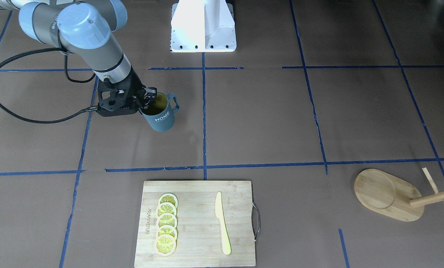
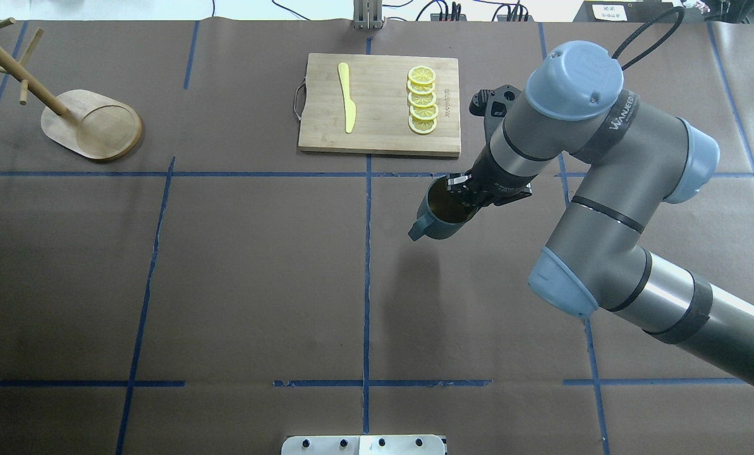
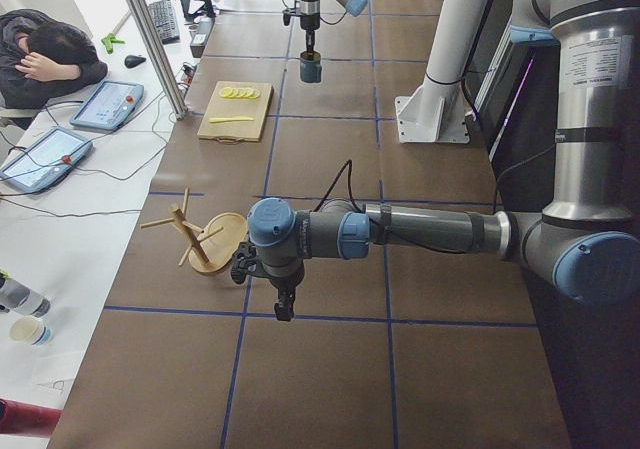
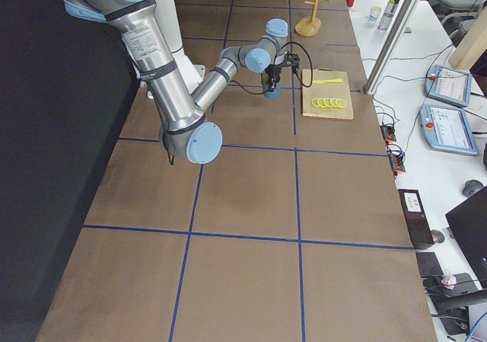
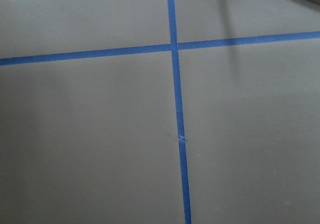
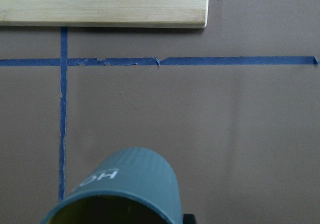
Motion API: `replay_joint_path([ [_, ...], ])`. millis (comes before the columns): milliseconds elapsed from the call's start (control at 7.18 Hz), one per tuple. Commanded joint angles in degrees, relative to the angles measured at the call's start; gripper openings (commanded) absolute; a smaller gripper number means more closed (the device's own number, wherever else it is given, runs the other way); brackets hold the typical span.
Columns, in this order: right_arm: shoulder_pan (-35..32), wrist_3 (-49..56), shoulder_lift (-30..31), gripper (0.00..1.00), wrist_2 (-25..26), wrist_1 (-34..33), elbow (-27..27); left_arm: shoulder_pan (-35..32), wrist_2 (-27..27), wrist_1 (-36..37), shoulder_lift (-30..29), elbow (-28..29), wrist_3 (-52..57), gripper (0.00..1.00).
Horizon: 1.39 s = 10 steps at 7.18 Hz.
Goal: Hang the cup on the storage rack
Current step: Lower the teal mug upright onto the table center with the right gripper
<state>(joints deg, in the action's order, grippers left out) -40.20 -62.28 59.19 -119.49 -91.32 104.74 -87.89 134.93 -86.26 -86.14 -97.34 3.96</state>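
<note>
The dark teal cup (image 1: pixel 160 116) with white "HOME" lettering and a yellow inside hangs from my right gripper (image 1: pixel 147 99), which is shut on its rim, one finger inside and one outside. The cup is held above the table, handle pointing away from the gripper. It also shows in the overhead view (image 2: pixel 443 218) and the right wrist view (image 6: pixel 125 184). The bamboo storage rack (image 2: pixel 95 126) stands at the table's far left corner, its post (image 2: pixel 16 69) bearing thin pegs. My left gripper (image 3: pixel 283 304) shows only in the exterior left view, pointing down near the rack (image 3: pixel 205 241); I cannot tell if it is open.
A wooden cutting board (image 2: pixel 380 104) with several lemon slices (image 2: pixel 422 101) and a yellow knife (image 2: pixel 346 98) lies beyond the cup. Blue tape lines cross the brown table. The robot's white base (image 1: pixel 203 26) stands at the near edge.
</note>
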Motion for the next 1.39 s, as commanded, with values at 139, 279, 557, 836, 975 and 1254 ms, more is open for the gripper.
replay_joint_path([
  [139, -1.02, -1.53, -0.38, 0.0, 3.11, -1.22, 1.34, 0.17, 0.07, -0.23, -0.61, -0.04, 0.0, 1.0],
  [279, -1.29, -3.53, -2.04, 0.0, 3.64, -5.15, 3.52, 0.17, -0.02, -0.14, -0.7, -0.39, -0.09, 1.0],
  [557, -1.29, -3.55, -5.39, 0.0, 4.97, -9.66, 3.97, 0.17, -0.02, 0.04, -0.43, -1.19, -0.18, 1.0],
  [836, 1.77, -5.91, -3.73, 0.0, 5.14, -9.32, 2.76, 0.17, -0.02, -0.14, -0.52, -1.09, -0.18, 1.0],
  [975, 3.01, -8.01, -2.42, 0.0, 6.97, -9.4, 2.31, 0.35, -0.02, -0.14, -0.61, -0.75, -0.35, 1.0],
  [1254, 6.43, -10.13, -5.46, 0.0, 8.48, -9.14, -1.62, 0.44, -0.02, -0.05, -0.61, -1.1, -0.35, 1.0],
])
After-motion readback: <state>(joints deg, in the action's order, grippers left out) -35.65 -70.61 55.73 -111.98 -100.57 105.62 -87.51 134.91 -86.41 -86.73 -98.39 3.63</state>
